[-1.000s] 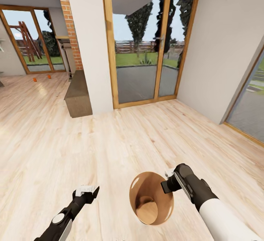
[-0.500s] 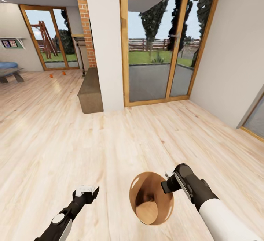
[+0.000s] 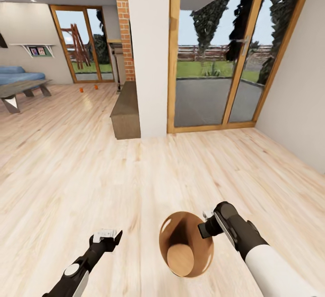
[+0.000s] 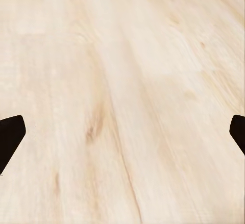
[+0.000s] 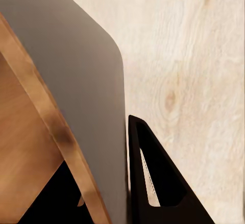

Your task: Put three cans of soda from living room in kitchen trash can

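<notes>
The right gripper [image 3: 206, 225] clamps the rim of the glossy copper-brown tapered pail [image 3: 186, 243], mouth tilted towards the camera, apparently for carrying to the two small orange cans [image 3: 88, 89] far off on the plank floor [image 3: 135, 170]. The left gripper [image 3: 106, 234] hangs open, empty.

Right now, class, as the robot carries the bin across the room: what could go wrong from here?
1. The right gripper pinches only the trash can rim, so the tilted pail might slip on the way.
2. Two soda cans stand far off on the floor; the low bench and pillar lie near that route, so the base could clip them.
</notes>
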